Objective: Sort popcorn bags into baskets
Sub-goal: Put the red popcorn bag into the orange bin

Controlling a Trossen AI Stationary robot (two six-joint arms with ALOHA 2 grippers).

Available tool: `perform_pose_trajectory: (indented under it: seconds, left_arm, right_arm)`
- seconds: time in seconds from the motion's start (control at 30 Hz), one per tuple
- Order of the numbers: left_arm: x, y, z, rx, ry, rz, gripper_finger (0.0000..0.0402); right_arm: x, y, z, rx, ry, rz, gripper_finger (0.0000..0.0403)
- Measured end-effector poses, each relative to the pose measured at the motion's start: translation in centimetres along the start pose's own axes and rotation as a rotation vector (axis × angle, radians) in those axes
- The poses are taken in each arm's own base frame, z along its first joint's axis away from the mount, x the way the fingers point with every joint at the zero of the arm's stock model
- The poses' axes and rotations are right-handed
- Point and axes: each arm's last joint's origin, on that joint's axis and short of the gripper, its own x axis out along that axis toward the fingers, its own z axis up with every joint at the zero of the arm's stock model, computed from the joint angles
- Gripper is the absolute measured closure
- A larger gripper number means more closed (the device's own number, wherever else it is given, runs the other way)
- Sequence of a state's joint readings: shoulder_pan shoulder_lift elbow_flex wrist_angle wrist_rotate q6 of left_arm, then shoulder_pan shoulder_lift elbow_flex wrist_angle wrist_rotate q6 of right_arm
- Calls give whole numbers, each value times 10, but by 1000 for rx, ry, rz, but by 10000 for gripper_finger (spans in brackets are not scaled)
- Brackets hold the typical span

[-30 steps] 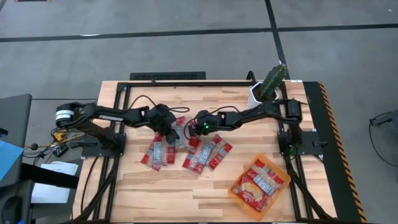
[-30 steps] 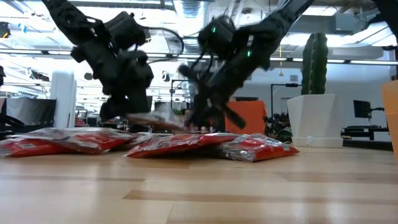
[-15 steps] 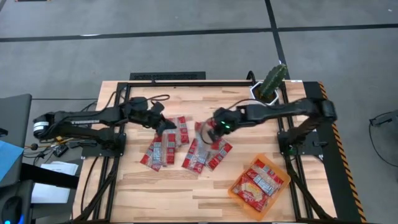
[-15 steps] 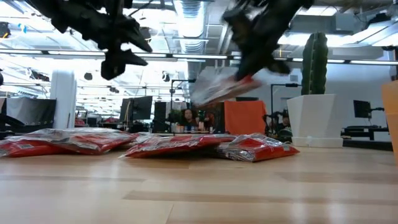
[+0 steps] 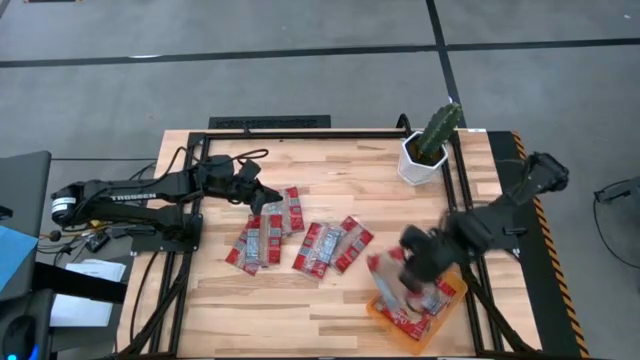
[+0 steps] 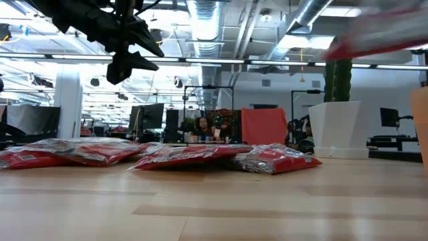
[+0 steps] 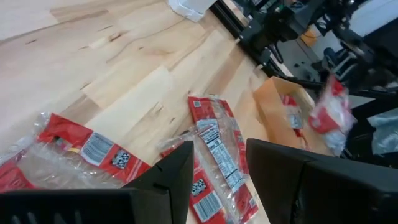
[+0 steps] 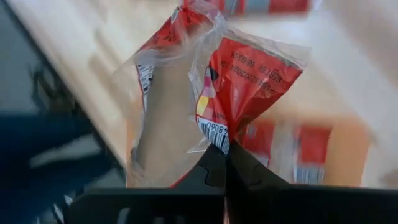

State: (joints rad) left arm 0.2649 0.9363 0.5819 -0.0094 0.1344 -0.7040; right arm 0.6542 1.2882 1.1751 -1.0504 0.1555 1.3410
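My right gripper (image 5: 403,262) is shut on a red popcorn bag (image 5: 385,275) and hangs over the orange basket (image 5: 375,305) at the table's near right, where several red bags (image 5: 425,290) lie. In the low view the bag is a red blur (image 6: 388,30) high up. My left gripper (image 5: 262,198) is open and raised (image 6: 130,50) over the left-centre of the table. Below and beside it, several flat red packets (image 5: 258,240) (image 5: 330,245) lie on the wood. The left wrist view shows packets (image 7: 214,143) and the basket (image 7: 267,102). My right gripper pinches the popcorn bag between its two fingers at the crumpled edge beside the barcode (image 8: 214,134). The bag (image 8: 249,74) is lifted clear of the table and stands out beyond the fingertips, its clear wrapper creased.
A white pot with a cactus (image 5: 425,150) stands at the far right of the table. Black frame rails (image 5: 200,190) run along the left and right sides. Bare wood (image 5: 270,310) lies along the near edge, left of the basket.
My right gripper, shut on a popcorn bag, rose from the pile at the table's centre and swung fast toward the near right, ending over the basket. My left gripper rose from the pile and drew slightly toward the left, then kept still.
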Motion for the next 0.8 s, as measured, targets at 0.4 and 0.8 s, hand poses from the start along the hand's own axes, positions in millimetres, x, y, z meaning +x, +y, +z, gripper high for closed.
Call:
perform_pose_trajectory:
  seconds: [0.4,0.8]
  left_arm:
    - [0,1,1,-17,-29,34,267]
    - [0,1,1,-27,-29,35,267]
  right_arm:
    - [33,19,-55,-210,102,-114,382]
    - [58,32,-58,-326,171,-85,350]
